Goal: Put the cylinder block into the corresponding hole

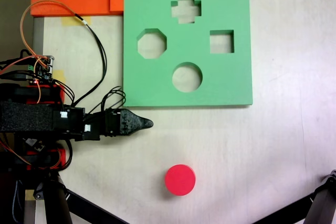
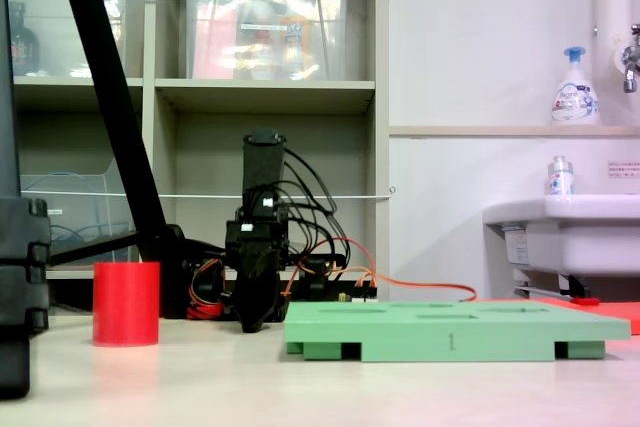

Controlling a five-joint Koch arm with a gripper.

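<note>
Your claw (image 1: 149, 124) is sitting at the left centre of the top-down fixed view, pointing right with its tip low over the bench (image 1: 273, 150); only one dark tip is showing, so you cannot tell whether it is released or clenched, and it is grasping nothing. The cylinder block (image 1: 180, 180) is standing alone on the bench at the lower centre, below and to the right of the tip, well apart from it. The circular hole (image 1: 187, 77) is lying in the lower middle of the green foam board (image 1: 231, 3), upper centre of the frame, with nothing in it. In the low side fixed view the claw (image 2: 251, 325) is pointing down between the block (image 2: 126, 303) and the board (image 2: 450, 332).
</note>
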